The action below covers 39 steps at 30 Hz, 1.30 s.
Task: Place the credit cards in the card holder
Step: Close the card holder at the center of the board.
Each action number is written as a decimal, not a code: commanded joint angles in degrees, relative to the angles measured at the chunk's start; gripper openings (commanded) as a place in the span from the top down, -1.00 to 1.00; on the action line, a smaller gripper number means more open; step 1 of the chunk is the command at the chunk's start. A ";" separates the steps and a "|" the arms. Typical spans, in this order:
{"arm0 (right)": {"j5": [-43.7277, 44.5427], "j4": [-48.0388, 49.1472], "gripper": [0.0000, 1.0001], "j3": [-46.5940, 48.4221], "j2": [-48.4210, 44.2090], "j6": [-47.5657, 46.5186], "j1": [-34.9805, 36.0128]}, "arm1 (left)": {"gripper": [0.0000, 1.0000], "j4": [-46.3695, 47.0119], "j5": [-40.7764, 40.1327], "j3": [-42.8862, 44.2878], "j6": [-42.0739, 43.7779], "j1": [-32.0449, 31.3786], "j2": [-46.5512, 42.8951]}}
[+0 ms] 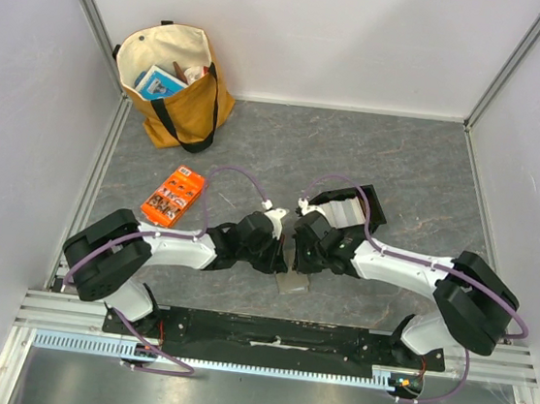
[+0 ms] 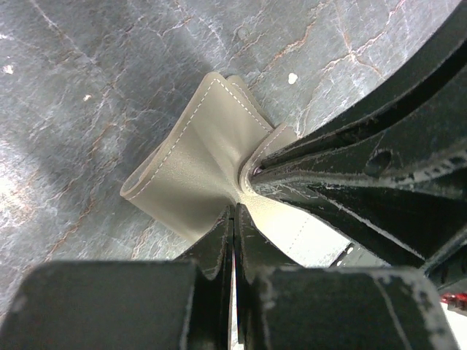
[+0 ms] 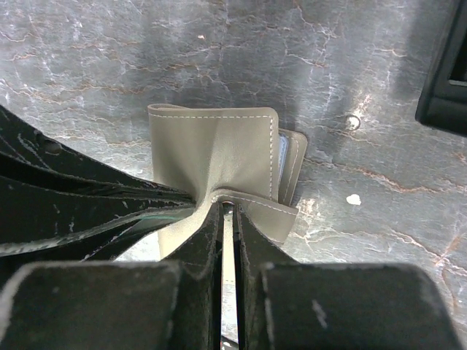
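Note:
The olive-grey card holder (image 1: 292,283) lies near the table's front middle, between both grippers. My left gripper (image 2: 235,208) is shut on one flap of the card holder (image 2: 197,160). My right gripper (image 3: 228,201) is shut on a stitched edge of the card holder (image 3: 219,146), pulling it into a crease. Each wrist view shows the other gripper's black fingers (image 2: 350,160) (image 3: 73,197) beside the holder. A pale blue card edge (image 3: 279,164) shows between the holder's layers. Pale credit cards (image 1: 342,213) stand in the black tray (image 1: 375,206) behind my right gripper (image 1: 295,256), which nearly touches my left gripper (image 1: 278,258).
An orange printed packet (image 1: 173,197) lies behind the left arm. A tan tote bag (image 1: 177,89) with things in it stands at the back left corner. White walls and metal rails enclose the grey table. The tray's corner shows in the right wrist view (image 3: 445,87).

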 commanded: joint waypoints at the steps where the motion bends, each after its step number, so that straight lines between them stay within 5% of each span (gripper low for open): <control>1: -4.46 -1.40 0.96 -7.43 11.14 -0.33 -0.96 | 0.96 -2.18 -1.44 -2.72 1.55 -0.45 1.60; 19: 1.16 -11.67 1.00 -0.84 22.12 -0.95 -0.70 | 0.96 1.68 -1.26 -5.01 -0.20 -0.36 0.54; 39: 3.80 -11.76 1.00 -0.14 27.58 4.24 -0.26 | 0.96 8.36 -3.02 -8.88 -4.78 -0.45 -1.92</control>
